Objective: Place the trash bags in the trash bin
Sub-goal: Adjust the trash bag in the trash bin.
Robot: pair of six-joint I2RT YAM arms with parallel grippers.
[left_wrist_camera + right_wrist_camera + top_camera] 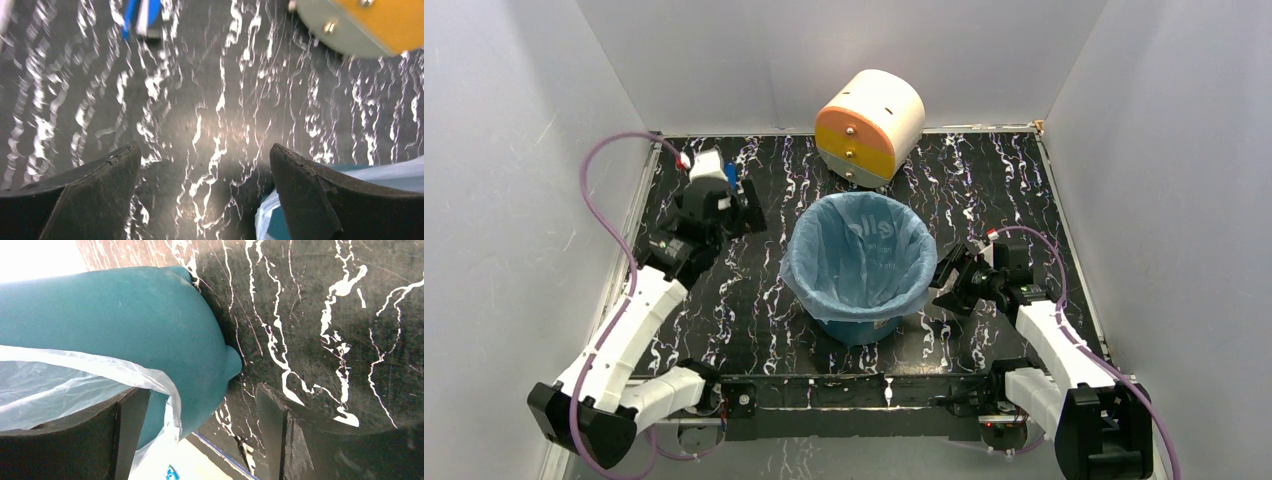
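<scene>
The bin stands upright near the middle of the table, a little toward the near edge. The bag is inside it as a liner. It is open at the top, and its edge is folded outward over the rim all around. White letters show on its inner back side. The drum lies tilted at the far edge, well apart from the bin.

The right gripper is just beside the right side of the bin, well below the rim, and its fingers are apart. In the right wrist view the gripper looks along the outer wall of the bin. The folded edge of the bag hangs down over this wall and ends near the inner side of the finger on the left of that view. The other finger is over the bare table. The fingers hold nothing. I cannot tell if one finger touches the plastic.

The left gripper is above the table toward the left edge, apart from the bin, with its fingers wide apart and empty. In the left wrist view the gripper frames only the table surface. A small part of the bag shows behind the right-hand finger, and the drum is at the upper right.
</scene>
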